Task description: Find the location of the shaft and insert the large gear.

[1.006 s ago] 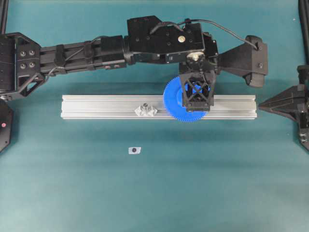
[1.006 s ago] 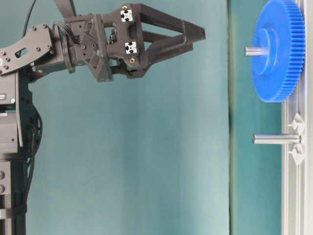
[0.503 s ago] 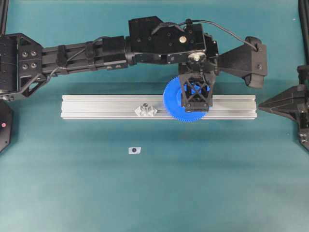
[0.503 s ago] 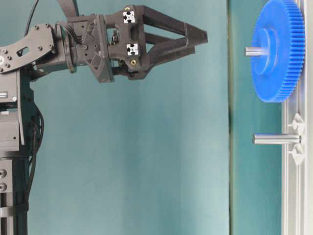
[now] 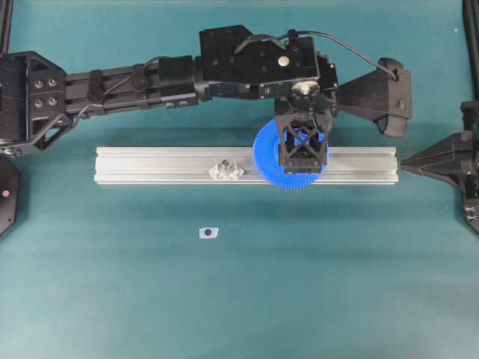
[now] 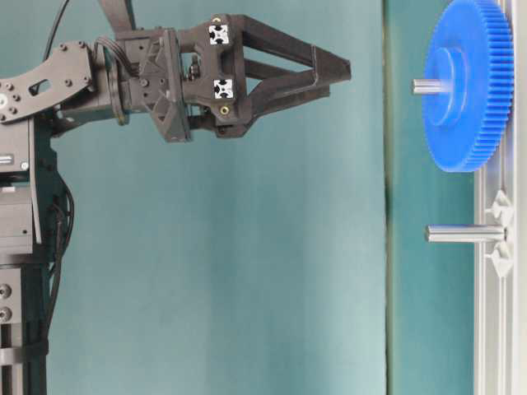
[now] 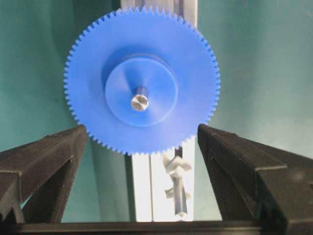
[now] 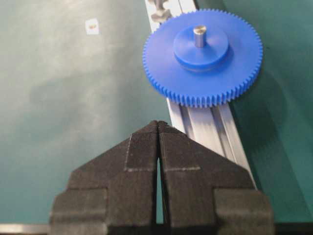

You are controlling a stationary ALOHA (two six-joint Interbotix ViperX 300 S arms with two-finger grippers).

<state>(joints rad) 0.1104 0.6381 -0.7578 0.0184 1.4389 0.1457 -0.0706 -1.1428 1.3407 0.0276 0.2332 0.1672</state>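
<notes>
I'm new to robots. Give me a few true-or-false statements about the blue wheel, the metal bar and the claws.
1. The bright blue toothed plastic gear sits on a silvery metal pin. True.
2. The left gripper is clamping the gear. False: its fingers stand apart, clear of it.
3. The right gripper is shut. True.
4. The gear lies on the green tabletop. False: it sits over the long aluminium rail.

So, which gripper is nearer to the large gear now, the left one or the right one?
The left. The left gripper hangs directly over the large gear, open, fingers clear of it. The right gripper, shut, sits off the rail's far end.
</notes>
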